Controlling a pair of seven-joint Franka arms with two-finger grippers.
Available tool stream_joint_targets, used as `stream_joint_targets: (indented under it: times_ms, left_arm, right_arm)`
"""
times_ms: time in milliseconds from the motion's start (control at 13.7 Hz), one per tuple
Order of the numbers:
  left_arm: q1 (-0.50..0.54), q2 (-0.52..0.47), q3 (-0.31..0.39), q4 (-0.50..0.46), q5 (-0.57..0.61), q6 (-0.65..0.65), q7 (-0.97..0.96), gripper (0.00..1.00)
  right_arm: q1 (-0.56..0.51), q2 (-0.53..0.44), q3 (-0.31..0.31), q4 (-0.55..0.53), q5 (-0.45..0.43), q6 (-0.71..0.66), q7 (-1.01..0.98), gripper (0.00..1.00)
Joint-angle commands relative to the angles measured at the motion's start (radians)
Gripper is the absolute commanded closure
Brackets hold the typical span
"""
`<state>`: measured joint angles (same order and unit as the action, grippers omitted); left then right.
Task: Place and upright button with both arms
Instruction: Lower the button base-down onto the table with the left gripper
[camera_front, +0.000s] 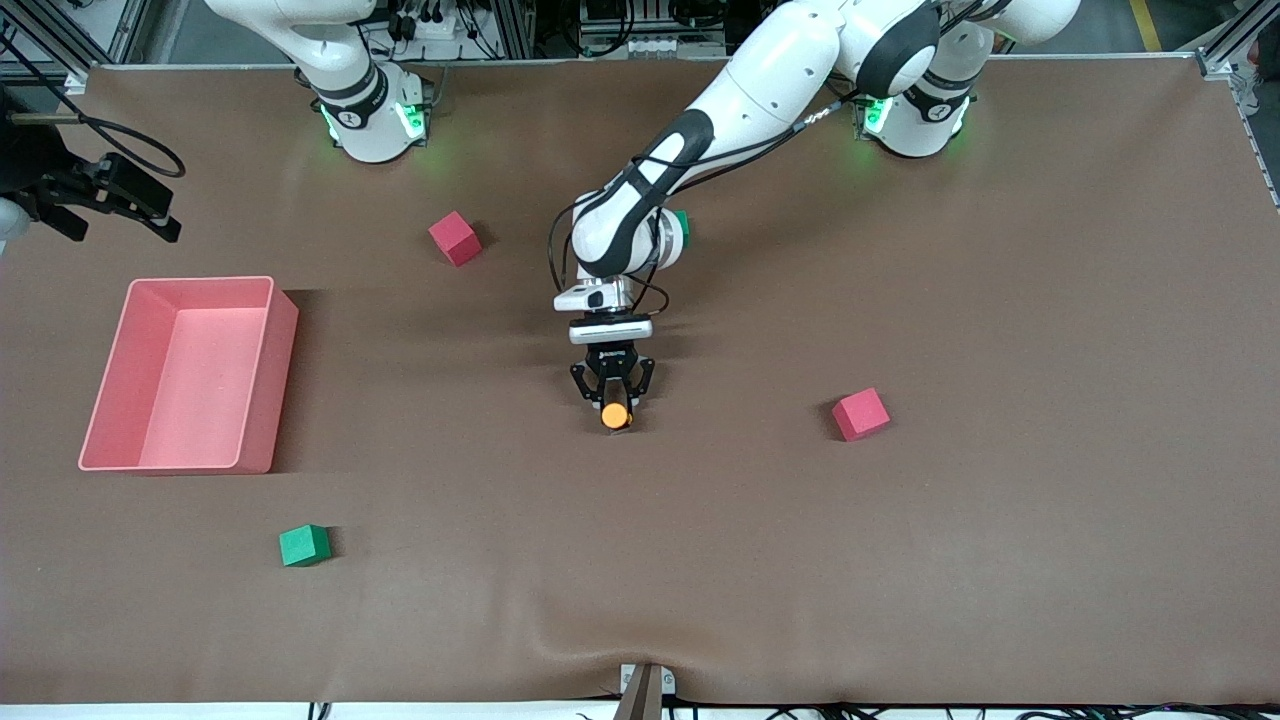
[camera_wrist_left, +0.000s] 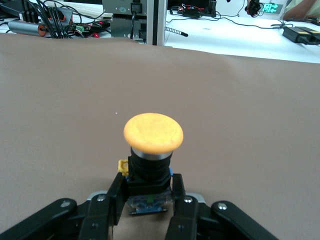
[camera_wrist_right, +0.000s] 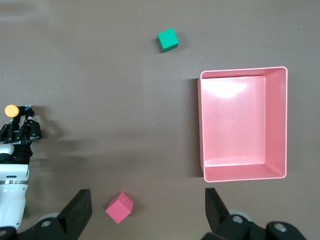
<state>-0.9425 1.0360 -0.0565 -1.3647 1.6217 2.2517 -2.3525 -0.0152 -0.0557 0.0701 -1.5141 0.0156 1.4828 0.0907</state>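
The button (camera_front: 614, 416) (camera_wrist_left: 153, 132) has a round orange cap on a black body with a bluish base. It is near the middle of the table, cap up and about upright. My left gripper (camera_front: 613, 398) (camera_wrist_left: 148, 186) is shut on its black body from both sides, low over the cloth. Whether its base touches the table I cannot tell. My right gripper (camera_front: 110, 212) (camera_wrist_right: 147, 210) waits high over the right arm's end of the table, open and holding nothing. Its view also shows the button (camera_wrist_right: 11, 110) far off.
A pink bin (camera_front: 272, 380) (camera_wrist_right: 200, 125) stands toward the right arm's end. There are two red cubes (camera_front: 455, 238) (camera_front: 861, 414) and a green cube (camera_front: 304, 545) (camera_wrist_right: 167, 39). One red cube (camera_wrist_right: 119, 207) lies well to the side of the right gripper. A green cube (camera_front: 682, 224) lies near the bin.
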Motion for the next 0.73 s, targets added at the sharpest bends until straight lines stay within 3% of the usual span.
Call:
stream_joint_targets:
  times_ms: [0, 73, 219, 439, 658]
  left_arm:
    - [-0.001, 0.071, -0.016, 0.076, 0.078, 0.006, -0.060, 0.92]
    - [-0.002, 0.078, -0.016, 0.075, 0.078, 0.006, -0.060, 0.89]
    - [-0.010, 0.070, -0.016, 0.073, 0.070, 0.006, -0.056, 0.00]
    - [-0.010, 0.061, -0.025, 0.067, 0.028, 0.003, -0.054, 0.00]
    - [-0.025, 0.007, -0.028, 0.050, -0.167, 0.002, 0.022, 0.00]
  right_arm:
    - [-0.025, 0.001, 0.014, 0.006, 0.004, -0.006, -0.012, 0.00]
    - [-0.025, 0.001, 0.014, 0.006, 0.004, -0.006, -0.012, 0.00]
    - [-0.025, 0.001, 0.014, 0.006, 0.004, -0.006, -0.012, 0.00]
    - [-0.025, 0.001, 0.014, 0.006, 0.004, -0.006, -0.012, 0.00]
    - [-0.026, 0.001, 0.014, 0.006, 0.004, -0.006, -0.012, 0.00]
